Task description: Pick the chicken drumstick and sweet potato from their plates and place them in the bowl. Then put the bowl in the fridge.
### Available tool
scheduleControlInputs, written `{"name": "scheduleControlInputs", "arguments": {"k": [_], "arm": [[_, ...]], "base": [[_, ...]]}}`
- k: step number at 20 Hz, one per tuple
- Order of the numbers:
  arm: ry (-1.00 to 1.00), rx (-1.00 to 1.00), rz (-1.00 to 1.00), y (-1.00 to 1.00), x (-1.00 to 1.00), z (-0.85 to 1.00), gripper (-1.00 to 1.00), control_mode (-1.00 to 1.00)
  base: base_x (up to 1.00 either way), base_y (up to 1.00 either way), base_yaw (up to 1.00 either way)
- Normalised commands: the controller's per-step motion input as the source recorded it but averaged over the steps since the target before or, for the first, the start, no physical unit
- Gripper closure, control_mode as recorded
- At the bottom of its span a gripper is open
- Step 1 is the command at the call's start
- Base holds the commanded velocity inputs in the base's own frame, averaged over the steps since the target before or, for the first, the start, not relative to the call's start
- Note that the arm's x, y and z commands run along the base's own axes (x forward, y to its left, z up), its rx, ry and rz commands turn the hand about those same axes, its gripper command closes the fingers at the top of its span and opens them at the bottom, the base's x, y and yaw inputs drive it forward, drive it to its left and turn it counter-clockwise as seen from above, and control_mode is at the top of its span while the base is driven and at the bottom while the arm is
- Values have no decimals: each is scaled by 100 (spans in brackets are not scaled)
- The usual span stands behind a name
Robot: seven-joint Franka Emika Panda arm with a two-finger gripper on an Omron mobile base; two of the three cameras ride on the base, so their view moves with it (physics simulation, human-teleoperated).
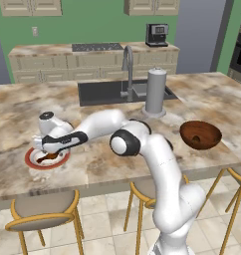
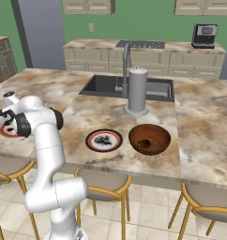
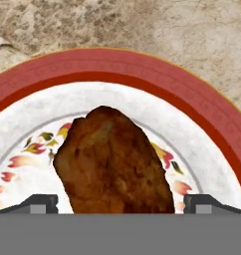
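The marble island counter stretches wide under me, with the dark sink and its tall faucet set into the far side, and a grey cylindrical canister standing upright just beside the sink. My white arm reaches out low to my left across the counter's near edge. The wood-like bowl sits on the counter near the front edge, with a small dark piece lying inside it, and the black-rimmed plate lies just beside it on its left; dark marks show on that plate's middle, too small for me to make out. Well apart from both, at the left end, the red-rimmed plate lies flat beneath my hand. On its flowered white centre rests a reddish-brown piece, the chicken drumstick, its rounded meaty bulk facing me and its bone end pointing left. My gripper hangs right over it with the fingers spread wide apart, one on each side of the meat, clamped on nothing.
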Motion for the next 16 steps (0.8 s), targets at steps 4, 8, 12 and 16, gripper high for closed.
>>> {"name": "scheduleControlInputs", "arguments": {"k": [4, 8, 12, 16], "arm": [[5, 0, 3, 7, 8, -25, -100, -100], [4, -1, 5, 4, 2, -11, 100, -100], [4, -2, 1, -6, -2, -1, 100, -100], [0, 0, 6, -12, -12, 15, 100, -100]], "base": [[0, 0, 0], [0, 0, 0], [0, 0, 0], [0, 0, 0]]}}
